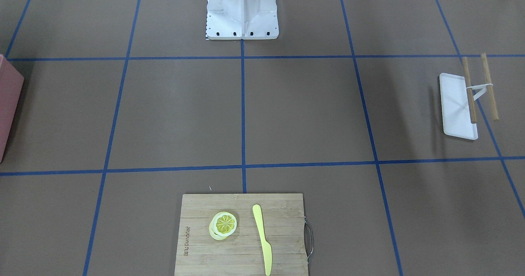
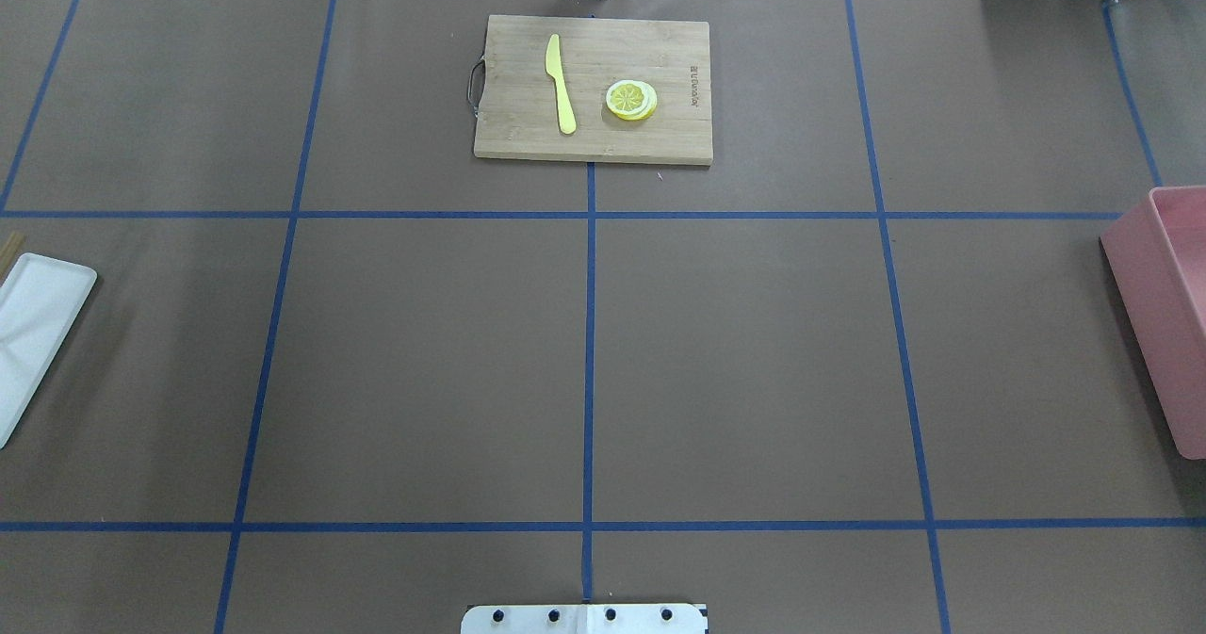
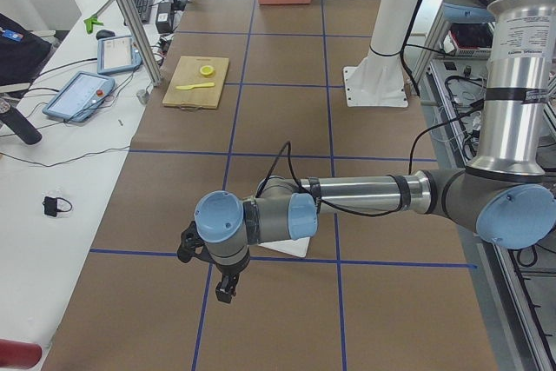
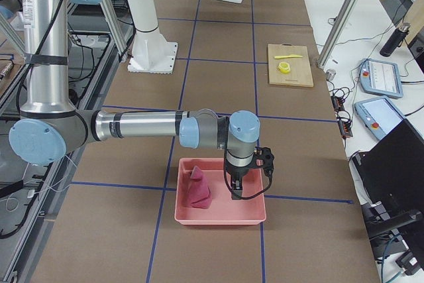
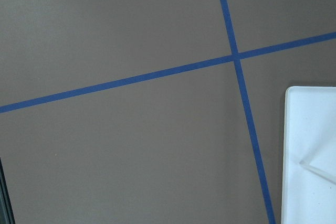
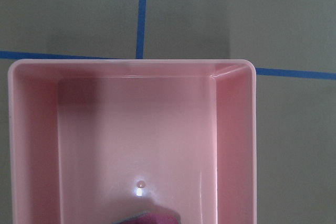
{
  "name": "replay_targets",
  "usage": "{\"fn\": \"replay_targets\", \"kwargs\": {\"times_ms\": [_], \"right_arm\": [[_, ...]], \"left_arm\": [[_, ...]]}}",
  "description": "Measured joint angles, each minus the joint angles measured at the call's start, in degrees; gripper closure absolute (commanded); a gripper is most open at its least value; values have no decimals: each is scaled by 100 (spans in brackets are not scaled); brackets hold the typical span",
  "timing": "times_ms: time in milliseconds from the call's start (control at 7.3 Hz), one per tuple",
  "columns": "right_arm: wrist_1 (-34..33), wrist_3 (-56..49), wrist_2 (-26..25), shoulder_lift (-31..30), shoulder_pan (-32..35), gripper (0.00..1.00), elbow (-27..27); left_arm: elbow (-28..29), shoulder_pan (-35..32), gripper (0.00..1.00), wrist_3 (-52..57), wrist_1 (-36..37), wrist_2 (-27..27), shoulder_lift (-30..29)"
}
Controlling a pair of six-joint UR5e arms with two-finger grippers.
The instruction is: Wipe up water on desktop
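Right gripper (image 4: 236,195) hangs above bin (image 4: 199,219); desktop (image 4: 218,84) runs lengthwise left-right

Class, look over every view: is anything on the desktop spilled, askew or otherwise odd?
No spill shows on the desktop. Only the white tray sits slightly askew to the blue tape lines; the cutting board lies square.

The desktop (image 2: 754,361) is a wide, flat, matte brown surface that lies level and fills nearly the whole overhead view. Thin blue tape lines (image 2: 591,333) cross it at right angles and divide it into large rectangles.
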Motion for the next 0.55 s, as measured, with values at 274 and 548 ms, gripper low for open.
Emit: {"fn": "replay_targets", "kwargs": {"times_ms": [274,548], "right_arm": [[-2,-16,112,-5,0,0,26],[8,-18,141,3,-1,0,51]], "left_arm": [[6,0,1,-1,-16,3,3],[7,3,1,-1,-19,3,3]]}}
